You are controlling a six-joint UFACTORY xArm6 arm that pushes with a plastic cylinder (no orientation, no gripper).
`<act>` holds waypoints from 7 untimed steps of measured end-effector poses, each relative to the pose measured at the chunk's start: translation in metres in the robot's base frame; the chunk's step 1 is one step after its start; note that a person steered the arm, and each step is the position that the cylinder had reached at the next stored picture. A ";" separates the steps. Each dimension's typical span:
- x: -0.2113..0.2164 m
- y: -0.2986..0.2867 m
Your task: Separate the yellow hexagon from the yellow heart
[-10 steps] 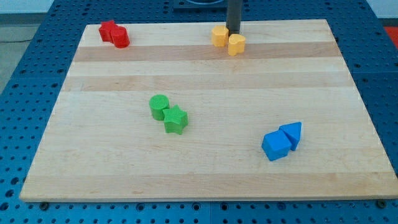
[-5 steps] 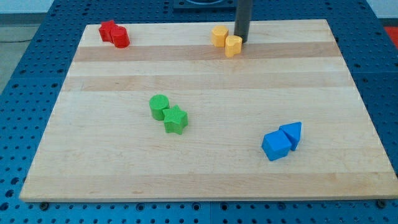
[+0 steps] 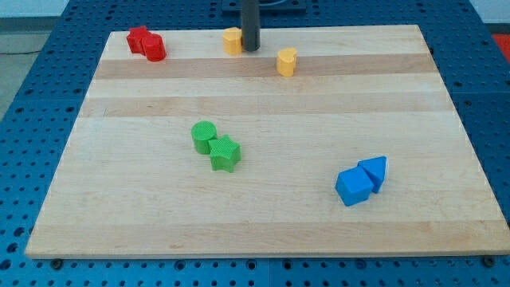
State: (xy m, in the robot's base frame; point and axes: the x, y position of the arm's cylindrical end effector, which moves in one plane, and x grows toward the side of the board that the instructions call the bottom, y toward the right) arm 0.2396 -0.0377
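Observation:
The yellow hexagon (image 3: 232, 41) sits near the board's top edge, left of centre. The yellow heart (image 3: 286, 61) lies apart from it, to the right and slightly lower. My tip (image 3: 251, 49) stands right beside the hexagon's right side, between the two yellow blocks and closer to the hexagon.
A red star and a red cylinder (image 3: 147, 44) touch at the top left. A green cylinder (image 3: 204, 136) and a green star (image 3: 225, 153) touch at mid-board. A blue cube (image 3: 354, 186) and a blue triangle (image 3: 374, 171) touch at the lower right. The wooden board (image 3: 263, 215) lies on a blue perforated table.
My tip swept left from the heart's right side, pushing the yellow hexagon left along the top edge. The heart shifted slightly left and down. The two yellow blocks now stand apart.

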 end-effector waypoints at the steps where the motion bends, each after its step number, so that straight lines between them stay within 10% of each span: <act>1: 0.000 -0.022; 7: -0.021 -0.056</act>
